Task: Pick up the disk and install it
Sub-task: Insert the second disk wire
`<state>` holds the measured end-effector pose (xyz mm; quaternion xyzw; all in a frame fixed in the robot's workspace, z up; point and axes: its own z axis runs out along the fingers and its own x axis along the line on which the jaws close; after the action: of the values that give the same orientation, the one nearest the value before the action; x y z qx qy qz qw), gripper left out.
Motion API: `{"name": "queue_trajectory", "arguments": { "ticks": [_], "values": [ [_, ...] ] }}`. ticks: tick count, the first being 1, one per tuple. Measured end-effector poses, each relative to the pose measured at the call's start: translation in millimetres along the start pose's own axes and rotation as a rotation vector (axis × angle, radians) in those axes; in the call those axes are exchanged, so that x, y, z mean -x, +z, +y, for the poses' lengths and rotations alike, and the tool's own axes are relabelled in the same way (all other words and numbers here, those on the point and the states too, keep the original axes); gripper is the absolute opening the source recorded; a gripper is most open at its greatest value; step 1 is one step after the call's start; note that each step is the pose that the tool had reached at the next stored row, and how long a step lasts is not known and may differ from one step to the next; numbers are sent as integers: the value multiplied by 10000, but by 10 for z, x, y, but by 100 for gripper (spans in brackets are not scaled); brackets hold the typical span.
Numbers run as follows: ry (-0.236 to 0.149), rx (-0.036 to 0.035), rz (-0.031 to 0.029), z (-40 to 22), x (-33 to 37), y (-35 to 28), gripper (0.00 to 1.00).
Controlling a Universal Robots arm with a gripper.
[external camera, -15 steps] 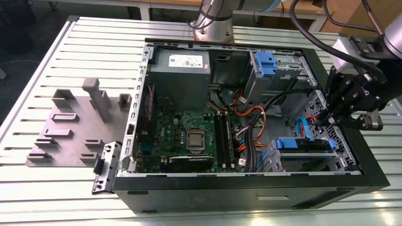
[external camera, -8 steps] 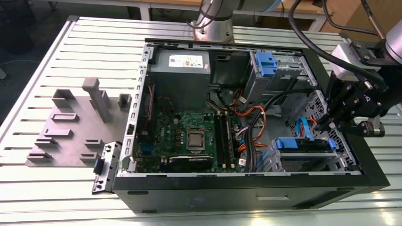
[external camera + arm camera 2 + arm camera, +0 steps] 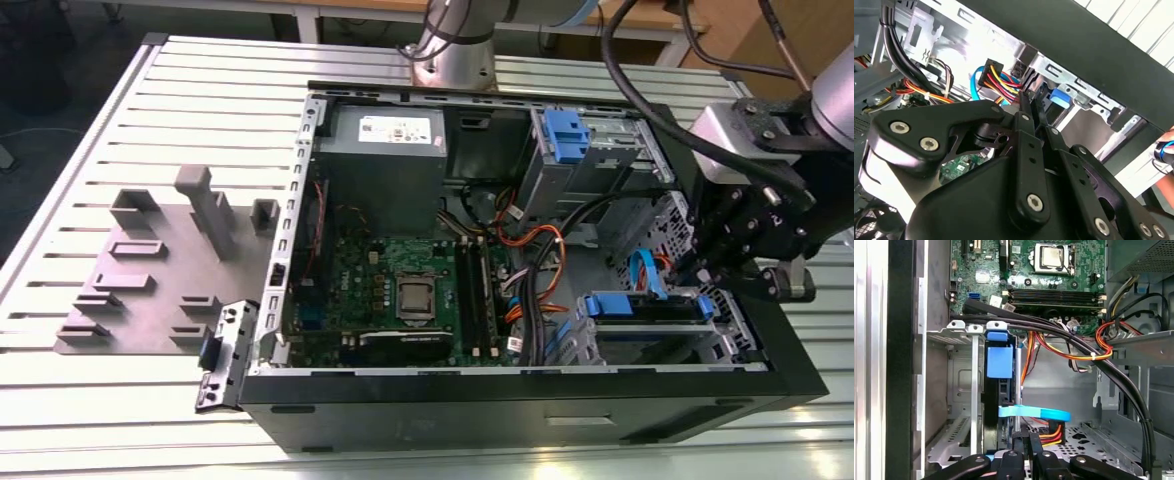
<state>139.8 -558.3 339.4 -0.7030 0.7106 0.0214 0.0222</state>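
disk (image 3: 999,362) seated just beyond pincer (image 3: 1024,437)

Open computer case, seen from inside. Green motherboard (image 3: 1024,275) at far end, with silver CPU socket (image 3: 1053,256) and black memory slots (image 3: 1054,295) just beside it. Nearer than motherboard: disk (image 3: 1000,390) standing on edge in metal bay (image 3: 961,390), blue front (image 3: 999,360) facing the camera. Flat blue cable (image 3: 1036,413) crossing just beside disk. Black cable bundle (image 3: 1094,357) running from motherboard edge past disk. Orange, red and yellow wires (image 3: 1074,352) beneath bundle. Black gripper (image 3: 1026,452) close to disk, fingers (image 3: 1016,445) narrow together.
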Motion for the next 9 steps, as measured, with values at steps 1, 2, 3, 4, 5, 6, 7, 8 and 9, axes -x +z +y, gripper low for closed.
{"name": "queue_trajectory", "arguments": {
  "ticks": [1,2,3,4,5,6,7,8,9],
  "values": [
    [-3,-38,0,14,-10,-1,16],
    [-5,-70,0,25,-18,-2,16],
    [-6,-88,0,30,-26,-2,16],
    [-7,-94,-1,30,-35,-2,16],
    [-8,-96,-1,30,-45,-3,16],
    [-8,-96,-1,30,-53,-3,16],
    [-7,-97,-1,30,-60,-4,16],
    [-7,-96,-1,30,-66,-4,16],
    [-7,-97,-2,31,-72,-4,16]
  ]
}}
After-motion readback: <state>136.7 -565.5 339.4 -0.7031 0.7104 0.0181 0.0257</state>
